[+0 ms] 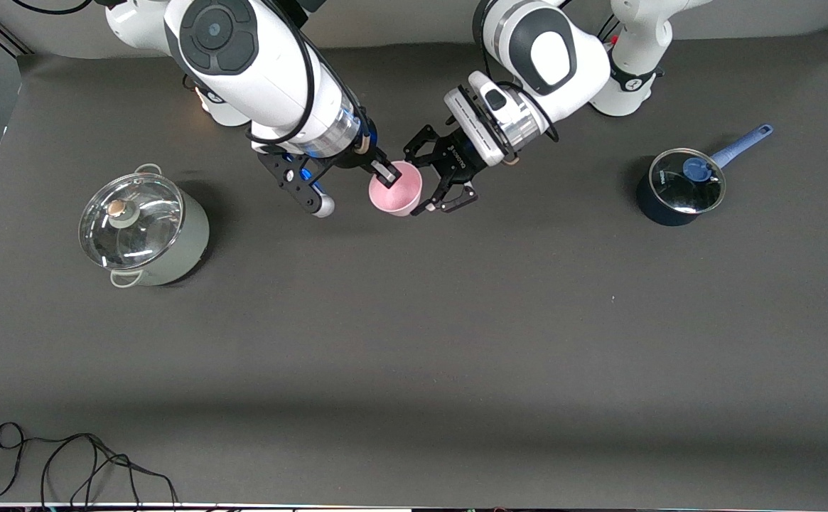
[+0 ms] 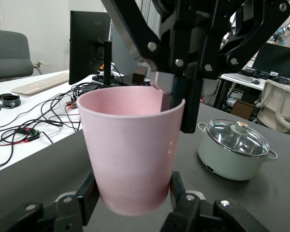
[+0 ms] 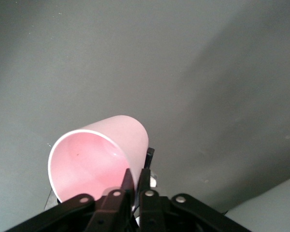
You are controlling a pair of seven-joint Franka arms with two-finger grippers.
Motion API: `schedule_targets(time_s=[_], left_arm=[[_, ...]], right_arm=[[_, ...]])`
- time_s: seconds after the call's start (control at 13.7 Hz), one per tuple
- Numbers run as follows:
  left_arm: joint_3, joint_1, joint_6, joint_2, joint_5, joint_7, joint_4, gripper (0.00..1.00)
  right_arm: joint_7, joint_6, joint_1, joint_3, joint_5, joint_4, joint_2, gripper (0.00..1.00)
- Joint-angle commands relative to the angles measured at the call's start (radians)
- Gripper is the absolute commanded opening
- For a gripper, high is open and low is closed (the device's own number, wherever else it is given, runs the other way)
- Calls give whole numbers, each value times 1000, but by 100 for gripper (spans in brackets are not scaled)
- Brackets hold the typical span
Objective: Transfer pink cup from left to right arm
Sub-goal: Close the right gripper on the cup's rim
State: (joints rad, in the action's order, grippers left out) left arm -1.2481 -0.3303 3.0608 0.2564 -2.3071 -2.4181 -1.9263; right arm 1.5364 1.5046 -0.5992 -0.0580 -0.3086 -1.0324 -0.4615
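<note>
While both grip pink cup (image 1: 396, 189) | right gripper (image 3: 134, 186) pinches rim (wrist-only) | left gripper (image 1: 436, 186) clamps sides

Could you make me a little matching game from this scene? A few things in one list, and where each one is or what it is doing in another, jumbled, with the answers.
Things:
1. pink cup
2. green pot
3. blue saucepan
4. right gripper

Places or states:
A. on the table, toward the left arm's end
B. pinching the cup's rim
C. in the air, gripped by both grippers
D. on the table, toward the right arm's end

Pairs: 1-C, 2-D, 3-A, 4-B
</note>
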Motion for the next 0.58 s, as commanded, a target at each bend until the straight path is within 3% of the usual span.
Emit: schedule_targets(time_s=[0.0,0.07,0.29,0.51], left_arm=[[13,1,18,-8,-20,8,16,44],[13,1,18,-8,-18,8,16,52],[13,-1,19,-8,-18,8,16,99],[13,-4,19,-5,-18,8,16,100]], right_arm=[[-21,-30,-1,-2,11,20,-6,0],[-22,-30,-1,-2,11,20,-6,0],[-31,-30,1,-2,11,21,-5,0],[-105,-34,21,7,13,20,4,0]])
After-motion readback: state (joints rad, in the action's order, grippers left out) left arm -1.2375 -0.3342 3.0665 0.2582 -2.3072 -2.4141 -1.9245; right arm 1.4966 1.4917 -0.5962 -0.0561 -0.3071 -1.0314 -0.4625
